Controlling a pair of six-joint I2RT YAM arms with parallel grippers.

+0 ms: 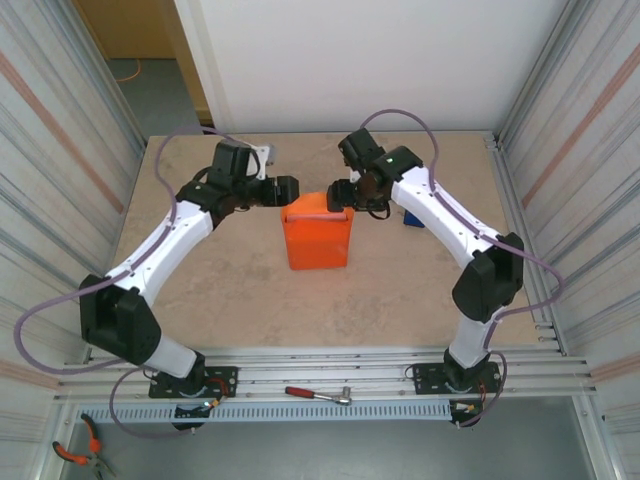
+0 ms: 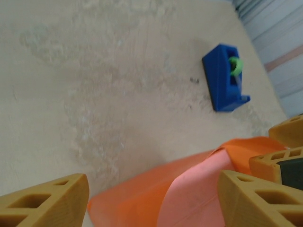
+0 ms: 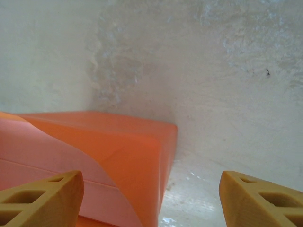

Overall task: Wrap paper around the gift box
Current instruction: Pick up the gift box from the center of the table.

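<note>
1. Paper point(image 1: 318, 240), a bright orange sheet, is draped over the gift box point(image 2: 196, 191), which sits near the middle of the table point(image 1: 200, 290). From above, the sheet covers the box's top and hangs down its near side to the tabletop.
2. The left wrist view shows a pink strip of the box where the sheet curls open, with orange lying on both sides of it. In the right wrist view the same pink face carries a thin pale line, and the paper wraps smoothly round one corner of the box.
3. The left gripper point(image 1: 288, 190) hovers at the box's far left corner. Its tan fingers point(image 2: 45, 201) stand wide apart with nothing clamped between them, and the uncovered pink strip and loose paper lie below the gap.
4. The right gripper point(image 1: 338, 195) hovers at the box's far right corner. Its fingers point(image 3: 260, 194) are also spread wide and grip nothing, with the wrapped corner and bare table showing between them.
5. The two grippers face each other across the box's far edge and are close together. The right gripper's fingertips reach into the left wrist view just past the box.
6. A blue tape dispenser point(image 2: 222, 80) with a green roll lies on the table to the right of the box, apart from it.
7. A red-handled wrench point(image 1: 318, 395) rests on the metal rail well to the near side of the box. Orange-handled pliers point(image 1: 75, 452) lie further off to the near left.
</note>
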